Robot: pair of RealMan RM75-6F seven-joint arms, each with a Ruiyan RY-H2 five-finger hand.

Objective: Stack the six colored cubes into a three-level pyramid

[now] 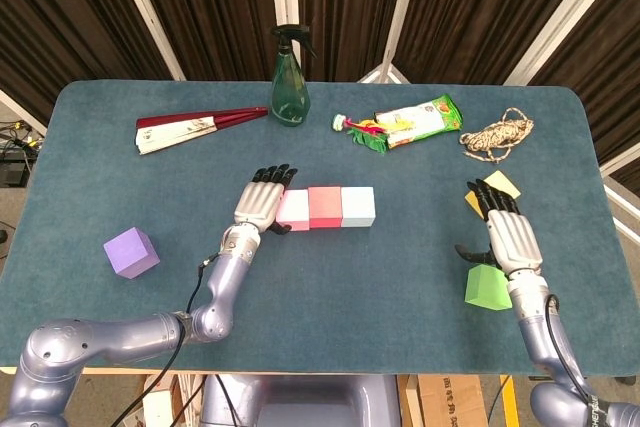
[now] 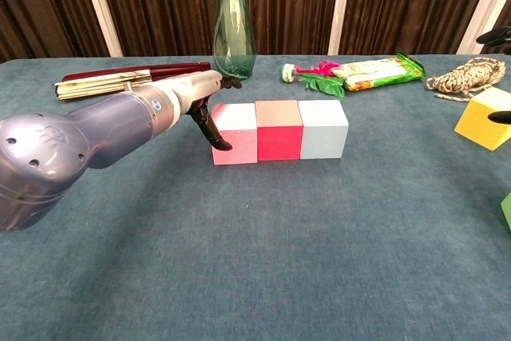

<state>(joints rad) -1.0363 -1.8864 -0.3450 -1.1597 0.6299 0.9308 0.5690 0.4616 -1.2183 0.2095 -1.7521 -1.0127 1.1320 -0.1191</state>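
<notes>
While the table (image 1: 90,147) carries everything, we start with the base row near its middle: 3 cubes sit touching in a line, the pink cube (image 1: 293,209), the red cube (image 1: 324,207) and the pale blue cube (image 1: 358,206). That looks to us like level 1 of the pyramid, packed tight so the next level can bridge the seams.

Our left hand (image 1: 260,202) lies flat just beside the pink end, fingers extended and holding nothing; from the chest view its thumb (image 2: 209,128) seems to touch that cube's outer face (likely squaring up the row, though contact is hard to confirm).

Our right hand (image 1: 507,232) hovers spread and empty between the yellow cube (image 1: 504,184) and the green cube (image 1: 487,287), probably picking which to take for level 2. The purple cube (image 1: 131,252) waits well apart, at the left.

Further back lie a spray bottle (image 1: 290,77), a folded fan (image 1: 195,127), a snack packet (image 1: 420,120) and a coil of rope (image 1: 498,134), none of them part of the job.
</notes>
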